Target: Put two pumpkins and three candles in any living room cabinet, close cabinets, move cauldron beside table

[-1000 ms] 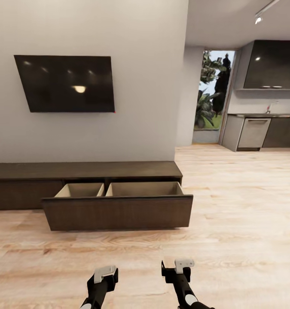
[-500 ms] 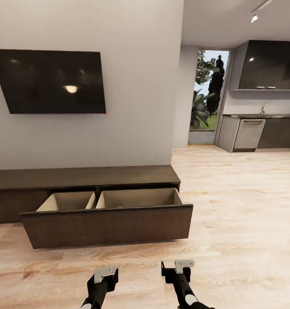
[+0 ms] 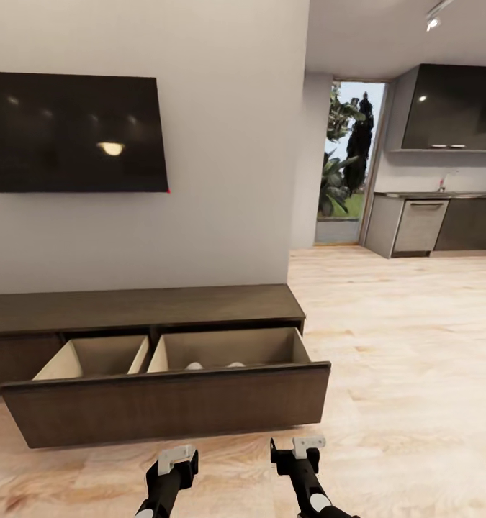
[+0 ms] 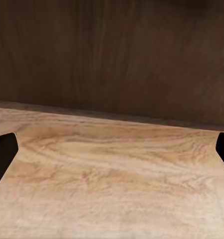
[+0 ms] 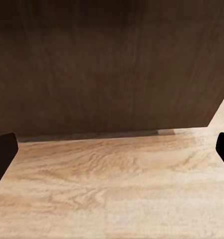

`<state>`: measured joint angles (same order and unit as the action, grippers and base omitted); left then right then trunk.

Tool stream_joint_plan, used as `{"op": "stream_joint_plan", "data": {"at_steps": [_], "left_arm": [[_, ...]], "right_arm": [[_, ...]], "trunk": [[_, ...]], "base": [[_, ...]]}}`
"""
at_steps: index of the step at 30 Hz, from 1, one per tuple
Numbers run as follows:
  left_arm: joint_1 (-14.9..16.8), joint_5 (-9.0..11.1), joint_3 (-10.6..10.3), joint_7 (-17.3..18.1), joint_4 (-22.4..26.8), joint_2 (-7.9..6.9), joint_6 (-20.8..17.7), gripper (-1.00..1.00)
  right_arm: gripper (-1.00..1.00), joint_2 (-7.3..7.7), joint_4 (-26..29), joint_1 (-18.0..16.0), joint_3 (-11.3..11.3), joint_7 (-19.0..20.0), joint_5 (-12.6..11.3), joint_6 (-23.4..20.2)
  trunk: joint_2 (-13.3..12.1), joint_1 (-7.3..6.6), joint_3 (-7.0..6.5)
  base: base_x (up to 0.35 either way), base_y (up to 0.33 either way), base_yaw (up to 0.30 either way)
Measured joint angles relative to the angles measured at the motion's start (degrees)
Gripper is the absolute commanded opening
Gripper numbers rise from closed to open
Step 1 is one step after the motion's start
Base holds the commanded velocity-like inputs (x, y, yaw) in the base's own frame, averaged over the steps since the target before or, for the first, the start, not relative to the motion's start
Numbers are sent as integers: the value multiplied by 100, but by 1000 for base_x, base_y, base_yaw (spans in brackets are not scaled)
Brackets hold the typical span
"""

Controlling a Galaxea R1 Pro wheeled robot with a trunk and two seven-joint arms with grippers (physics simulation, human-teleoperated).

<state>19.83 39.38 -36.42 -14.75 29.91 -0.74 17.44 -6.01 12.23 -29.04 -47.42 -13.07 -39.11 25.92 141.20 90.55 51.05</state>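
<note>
Cabinet, drawer open: rigid, probably heavy, handleless; push flat front; left gripper, right gripper fingers apart, empty.

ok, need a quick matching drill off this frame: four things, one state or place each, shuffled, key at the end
Things:
1. drawer
2. TV
3. left pincer
4. dishwasher

States or places:
A. on the wall above the cabinet
B. pulled out, two pale rounded tops showing inside its right compartment
C. under the kitchen counter, far right
D. open and empty, facing the drawer front over the floor

Pairs: 1-B, 2-A, 3-D, 4-C
</note>
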Motion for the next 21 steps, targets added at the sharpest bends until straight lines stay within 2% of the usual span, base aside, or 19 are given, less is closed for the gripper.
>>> {"op": "stream_joint_plan", "data": {"at_steps": [21], "left_arm": [[0,0,2,0,-9,2,1,100]], "right_arm": [[100,-2,2,0,0,0,0,4]], "trunk": [[0,1,0]], "base": [[204,0,0]]}}
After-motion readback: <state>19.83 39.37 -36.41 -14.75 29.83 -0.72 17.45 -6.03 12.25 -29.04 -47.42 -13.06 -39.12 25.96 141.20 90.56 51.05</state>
